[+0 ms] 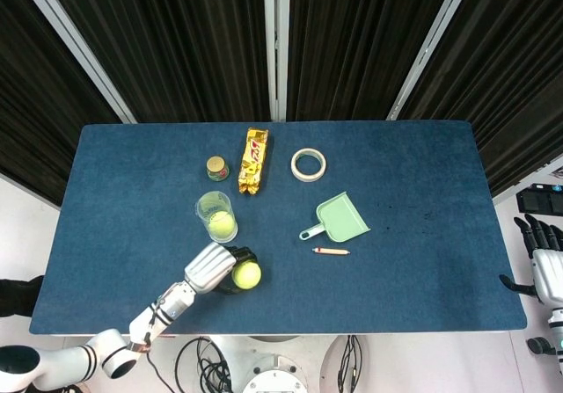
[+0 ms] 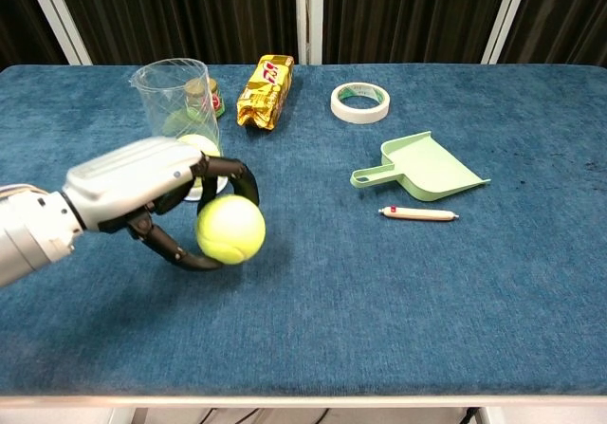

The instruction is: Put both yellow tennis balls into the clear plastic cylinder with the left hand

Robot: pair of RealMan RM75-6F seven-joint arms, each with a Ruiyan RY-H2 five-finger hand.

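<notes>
My left hand [image 2: 152, 196] [image 1: 211, 270] grips a yellow tennis ball [image 2: 230, 230] [image 1: 247, 274], fingers curled over its top and thumb under it, near the table's front left. The ball looks lifted slightly off the blue cloth. Just behind the hand stands the clear plastic cylinder [image 2: 175, 97] [image 1: 215, 208], upright, with the other yellow tennis ball [image 1: 222, 225] [image 2: 197, 145] resting at its bottom. My right hand [image 1: 545, 261] hangs off the table's right edge, fingers apart, holding nothing.
A small jar [image 1: 216, 168] and a gold snack packet [image 1: 254, 160] lie behind the cylinder. A tape roll [image 1: 309, 163], a green dustpan [image 1: 339, 219] and a pencil-like stick [image 1: 332, 251] occupy the middle of the blue table [image 1: 422, 191].
</notes>
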